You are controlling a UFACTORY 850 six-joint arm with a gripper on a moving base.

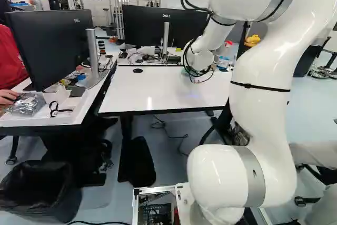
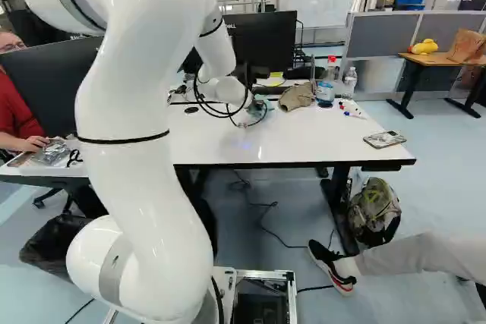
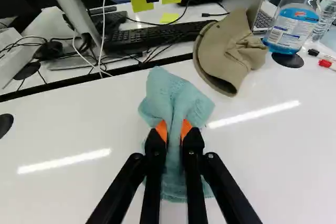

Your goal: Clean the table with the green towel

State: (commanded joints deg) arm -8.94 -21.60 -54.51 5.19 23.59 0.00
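Note:
In the wrist view my gripper [image 3: 174, 129] is shut on the green towel [image 3: 170, 95], its orange pads pinching a bunched fold from two sides. Towel cloth spreads ahead of the fingers and shows beneath them, over the white table [image 3: 79, 124]; whether all of it touches the top, I cannot tell. From the base cameras, the arm's wrist largely hides the gripper above the table [image 2: 319, 138].
Just ahead of the towel and to one side lies a tan cap [image 3: 223, 51]. Beyond are a spray bottle with blue liquid [image 3: 294, 17], markers [image 3: 325, 63] and a keyboard [image 3: 152, 35]. A phone-like object [image 2: 385, 139] lies near the table's right end; a person's leg [image 2: 402, 254] extends beside it.

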